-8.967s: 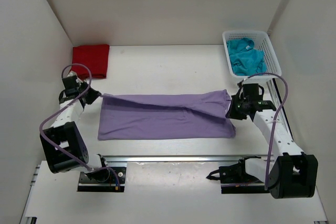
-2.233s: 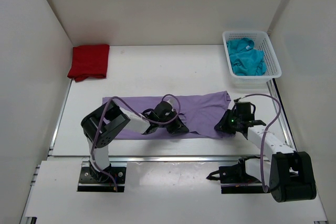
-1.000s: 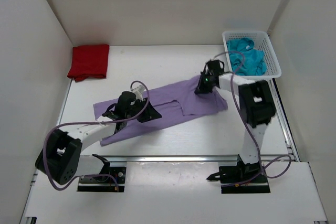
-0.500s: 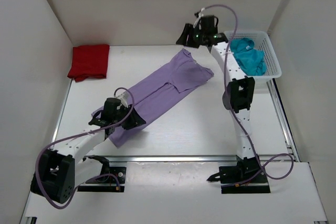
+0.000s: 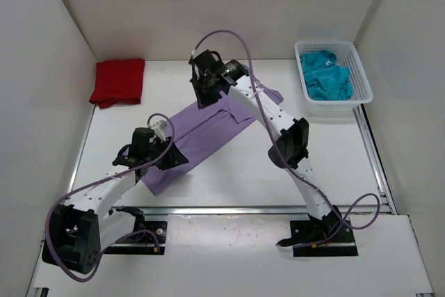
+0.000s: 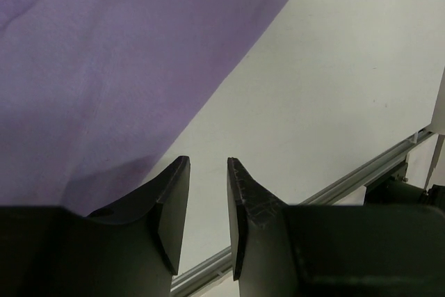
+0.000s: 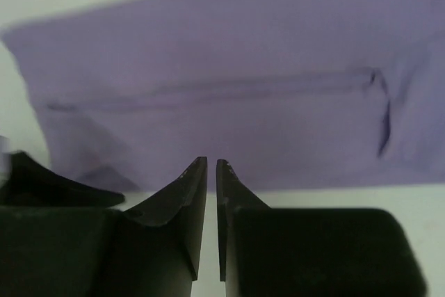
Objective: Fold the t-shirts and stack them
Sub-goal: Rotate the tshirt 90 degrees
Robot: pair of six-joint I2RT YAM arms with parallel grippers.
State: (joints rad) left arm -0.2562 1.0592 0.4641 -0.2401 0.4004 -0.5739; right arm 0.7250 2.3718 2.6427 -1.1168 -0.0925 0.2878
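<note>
The lavender t-shirt [image 5: 201, 130] lies diagonally on the tabletop [image 5: 229, 179], folded into a long band; the cloth is judged soft and limp, so pinch it at the end corners. The left hand [image 6: 207, 165], at the near end, is part open and empty; the right hand [image 7: 211, 165], at the far end, is almost closed and empty. The red t-shirt [image 5: 118, 81] lies far left; the teal t-shirt [image 5: 327, 78] sits in the basket [image 5: 337, 108], well apart.
</note>
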